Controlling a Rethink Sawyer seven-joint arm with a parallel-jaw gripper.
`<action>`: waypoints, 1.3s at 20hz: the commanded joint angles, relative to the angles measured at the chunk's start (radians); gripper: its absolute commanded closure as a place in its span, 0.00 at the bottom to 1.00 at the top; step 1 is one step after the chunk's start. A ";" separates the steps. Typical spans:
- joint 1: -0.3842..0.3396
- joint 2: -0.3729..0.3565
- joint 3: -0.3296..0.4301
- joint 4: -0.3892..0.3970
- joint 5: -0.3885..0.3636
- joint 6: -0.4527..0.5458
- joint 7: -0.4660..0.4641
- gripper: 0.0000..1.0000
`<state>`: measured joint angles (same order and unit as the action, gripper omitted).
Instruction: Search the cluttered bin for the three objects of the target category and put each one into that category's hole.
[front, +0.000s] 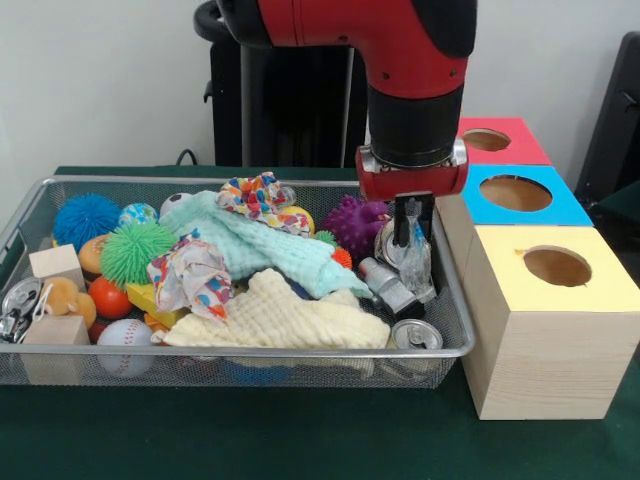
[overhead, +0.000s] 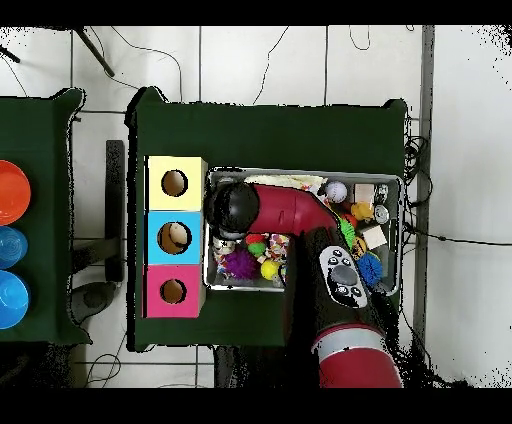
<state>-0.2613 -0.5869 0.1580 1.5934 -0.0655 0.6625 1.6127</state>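
Observation:
The silver wire-mesh bin (front: 300, 366) holds a heap of cloths, balls, blocks and cans. My gripper (front: 413, 228) hangs straight down into the bin's right end, next to the boxes. Its black fingers (front: 403, 222) stand close together on the top of a crumpled clear plastic bottle (front: 416, 266), which hangs upright below them among the clutter. The blue-top box with its round hole (front: 515, 192) stands just right of the gripper, outside the bin. In the overhead view the arm's head (overhead: 232, 210) hides the gripper and bottle; the blue-top hole (overhead: 174, 237) lies beside it. A small grey bottle lies beside the clear one.
A red-top box (front: 487, 139) and a yellow-top box (front: 557, 266) flank the blue one. Silver cans (front: 388, 285) (front: 415, 335) lie by the bottle. A mint cloth (front: 255, 245), a cream cloth (front: 280, 318), patterned cloths, spiky balls and wooden blocks (front: 55, 265) fill the bin.

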 joint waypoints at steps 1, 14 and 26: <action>0.015 -0.032 -0.022 0.133 0.057 0.057 0.215 1.00; 0.094 -0.067 -0.087 0.171 0.121 0.043 0.283 1.00; 0.160 -0.090 -0.140 0.222 0.198 -0.006 0.307 1.00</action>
<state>-0.1156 -0.6761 0.0459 1.7221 0.0747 0.6623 1.6212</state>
